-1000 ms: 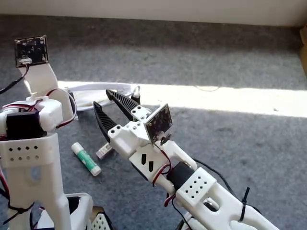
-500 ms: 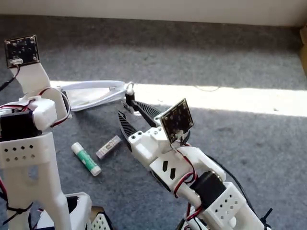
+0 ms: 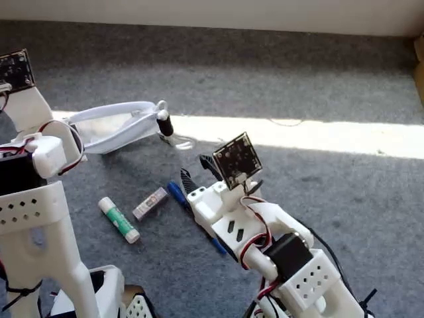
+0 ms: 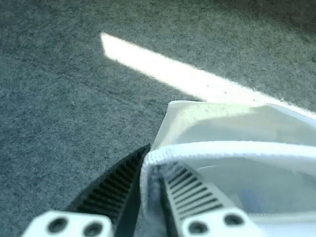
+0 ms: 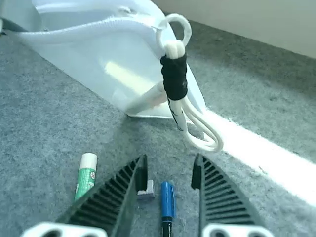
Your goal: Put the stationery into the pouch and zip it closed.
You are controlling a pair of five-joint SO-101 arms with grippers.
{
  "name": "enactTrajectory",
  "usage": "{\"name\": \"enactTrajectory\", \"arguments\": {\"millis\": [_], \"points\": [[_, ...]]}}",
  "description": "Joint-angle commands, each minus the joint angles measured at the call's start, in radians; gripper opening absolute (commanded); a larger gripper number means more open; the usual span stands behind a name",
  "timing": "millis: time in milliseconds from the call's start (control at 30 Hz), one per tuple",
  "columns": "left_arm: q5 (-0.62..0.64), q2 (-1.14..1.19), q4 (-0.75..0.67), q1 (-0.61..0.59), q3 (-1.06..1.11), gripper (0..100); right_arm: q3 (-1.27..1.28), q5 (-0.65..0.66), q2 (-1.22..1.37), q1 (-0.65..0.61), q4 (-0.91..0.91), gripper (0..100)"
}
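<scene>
Left end effector (image 4: pixel 154 160) clamps pouch (image 4: pixel 237 148) — right end effector (image 5: pixel 169 165) spread above pen (image 5: pixel 167 198).

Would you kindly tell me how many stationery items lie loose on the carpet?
3: a white-and-green glue stick, a small grey block beside it, and a blue pen partly under the right gripper. More may hide inside the translucent white pouch.

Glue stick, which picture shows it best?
The high view: the glue stick lies whole on the carpet. The right wrist view has it larger, but partly behind a jaw. The left wrist view faces the pouch.
</scene>
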Motion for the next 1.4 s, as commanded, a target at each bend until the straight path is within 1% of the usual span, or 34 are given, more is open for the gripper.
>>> {"name": "enactTrajectory", "arguments": {"millis": [0, 167, 233, 367, 600, 800, 967, 1133, 1233, 1367], "points": [[0.0, -0.007, -0.017, -0.021, -0.002, 1, -0.065, 0.014, 0.124, 0.004, 0.004, 14.6], [0.0, -0.007, -0.017, -0.022, -0.002, 1, -0.074, 0.014, 0.341, 0.001, 0.004, 14.6], [0.0, -0.007, -0.017, -0.022, -0.002, 1, -0.081, 0.018, 0.409, -0.019, -0.008, 14.6], [0.0, -0.007, -0.017, -0.025, -0.002, 1, -0.122, 0.02, 0.55, -0.042, -0.027, 14.6], [0.0, -0.007, -0.017, -0.054, -0.002, 1, -0.211, 0.021, 0.768, -0.045, -0.051, 14.6], [0.0, -0.007, -0.017, -0.051, -0.001, 1, -0.254, 0.021, 0.868, -0.047, -0.051, 14.6], [0.0, -0.007, -0.017, -0.05, -0.001, 1, -0.269, 0.021, 0.921, -0.074, -0.058, 14.6], [0.0, -0.007, -0.014, -0.05, 0.002, 1, -0.269, 0.023, 0.997, -0.082, -0.133, 14.6], [0.0, -0.007, -0.012, -0.05, 0.002, 1, -0.269, 0.064, 1.024, -0.082, -0.133, 14.5], [0.0, -0.007, -0.012, -0.05, 0.002, 1, -0.268, 0.072, 1.044, -0.082, -0.137, 14.2]]}}
